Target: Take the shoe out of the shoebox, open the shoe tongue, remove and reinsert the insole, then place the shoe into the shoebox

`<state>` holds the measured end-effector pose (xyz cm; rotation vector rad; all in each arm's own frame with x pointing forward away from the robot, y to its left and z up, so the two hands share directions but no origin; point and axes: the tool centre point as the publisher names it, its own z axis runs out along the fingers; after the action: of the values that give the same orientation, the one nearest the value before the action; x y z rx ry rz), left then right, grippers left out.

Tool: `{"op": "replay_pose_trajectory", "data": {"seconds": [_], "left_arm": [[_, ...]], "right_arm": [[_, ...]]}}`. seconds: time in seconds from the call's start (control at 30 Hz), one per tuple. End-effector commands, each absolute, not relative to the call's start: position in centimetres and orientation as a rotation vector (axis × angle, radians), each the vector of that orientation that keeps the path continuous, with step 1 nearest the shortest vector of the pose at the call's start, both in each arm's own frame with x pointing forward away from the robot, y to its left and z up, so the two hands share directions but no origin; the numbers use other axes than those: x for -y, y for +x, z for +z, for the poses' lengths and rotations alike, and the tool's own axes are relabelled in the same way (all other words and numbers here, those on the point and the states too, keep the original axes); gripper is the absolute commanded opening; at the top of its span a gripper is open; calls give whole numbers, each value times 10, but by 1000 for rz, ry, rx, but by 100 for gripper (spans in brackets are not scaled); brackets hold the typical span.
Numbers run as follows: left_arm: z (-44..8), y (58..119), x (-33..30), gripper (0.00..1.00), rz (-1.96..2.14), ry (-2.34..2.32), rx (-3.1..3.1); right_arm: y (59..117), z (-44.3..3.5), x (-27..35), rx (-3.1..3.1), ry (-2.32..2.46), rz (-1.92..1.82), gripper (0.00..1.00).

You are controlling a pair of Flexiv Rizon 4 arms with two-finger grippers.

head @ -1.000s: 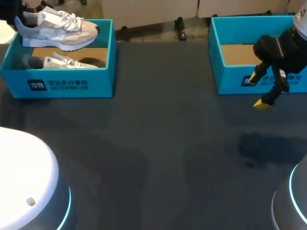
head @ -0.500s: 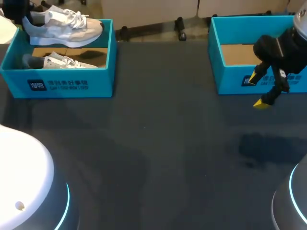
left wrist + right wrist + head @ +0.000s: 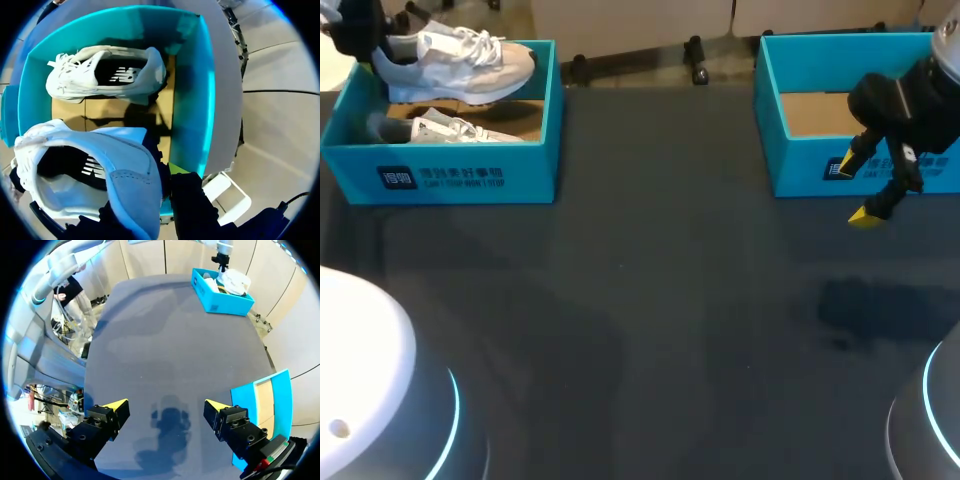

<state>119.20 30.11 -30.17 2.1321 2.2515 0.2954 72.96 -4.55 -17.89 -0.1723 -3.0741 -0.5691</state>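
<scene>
A white and beige sneaker (image 3: 455,62) hangs over the left teal shoebox (image 3: 460,178), with my left gripper (image 3: 368,42) shut on its heel. In the left wrist view that held sneaker (image 3: 100,170) is pinched at the heel by the left gripper (image 3: 156,184), and one yellow fingertip (image 3: 176,167) shows. A second white sneaker (image 3: 105,75) stands upright on the box floor (image 3: 455,130). My right gripper (image 3: 875,188) hangs open and holds nothing, just in front of the second teal shoebox (image 3: 790,165). Its own view shows the right gripper (image 3: 165,407) above bare dark table.
The second teal shoebox (image 3: 272,405) at the table's back right holds only its cardboard floor. The left shoebox (image 3: 222,292) stands far across the dark tabletop (image 3: 650,300) from the right gripper. White arm bases occupy both front corners.
My left arm has shifted the held sneaker a little to the right above the left shoebox. The right arm has not moved.
</scene>
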Motion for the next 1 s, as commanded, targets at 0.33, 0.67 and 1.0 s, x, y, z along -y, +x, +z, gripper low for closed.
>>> {"op": "replay_pose_trajectory", "data": {"seconds": [0.33,0.67,1.0], "left_arm": [[-333,1208,-298,0,306,2130,-2291],[-357,1211,-299,0,319,2155,-2306],[-371,1212,-301,0,333,2153,-2336]], "right_arm": [[731,-179,45,3073,-173,-563,100],[731,-179,45,3073,-173,-563,100],[731,-179,45,3073,-173,-563,100]]}}
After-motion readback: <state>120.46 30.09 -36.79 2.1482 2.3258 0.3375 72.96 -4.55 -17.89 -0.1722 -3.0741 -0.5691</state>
